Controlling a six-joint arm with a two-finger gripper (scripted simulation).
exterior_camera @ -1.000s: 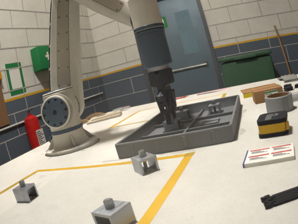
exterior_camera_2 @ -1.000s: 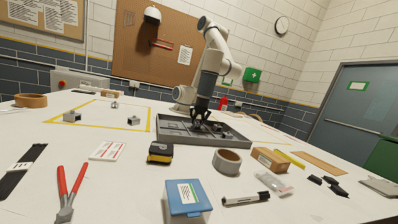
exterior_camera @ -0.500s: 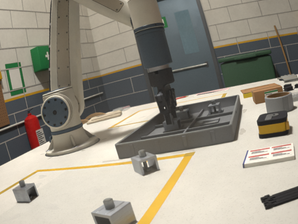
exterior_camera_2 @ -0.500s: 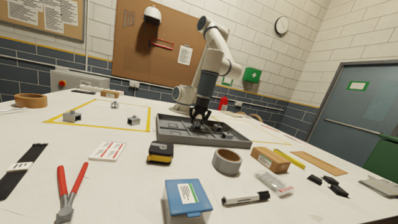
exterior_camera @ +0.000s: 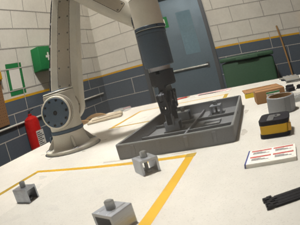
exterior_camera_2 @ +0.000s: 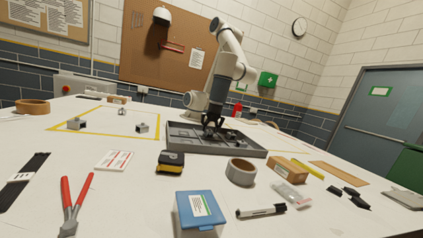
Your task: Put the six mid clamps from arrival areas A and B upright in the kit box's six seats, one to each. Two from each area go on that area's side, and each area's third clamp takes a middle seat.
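Observation:
A grey mid clamp (exterior_camera: 172,123) (exterior_camera_2: 208,133) stands upright in a middle seat of the kit box (exterior_camera: 187,126) (exterior_camera_2: 213,138). My gripper (exterior_camera: 171,118) (exterior_camera_2: 209,129) is down around it and open, holding nothing. Two more clamps (exterior_camera: 215,106) (exterior_camera_2: 231,135) (exterior_camera_2: 242,143) stand in seats on the box's far side from the yellow-taped area. Three clamps lie in that taped area: one (exterior_camera: 146,163) (exterior_camera_2: 142,127) near the box, one (exterior_camera: 25,192) (exterior_camera_2: 122,111) further off, one (exterior_camera: 114,213) (exterior_camera_2: 76,123) at its outer part.
The arm's base (exterior_camera: 65,116) (exterior_camera_2: 195,105) stands beside the box. A yellow-black tape measure (exterior_camera: 274,124) (exterior_camera_2: 170,162), a tape roll (exterior_camera: 281,101) (exterior_camera_2: 240,171), a cardboard box (exterior_camera: 265,93) (exterior_camera_2: 287,169) and a label card (exterior_camera: 270,155) (exterior_camera_2: 114,160) lie on the table near the box.

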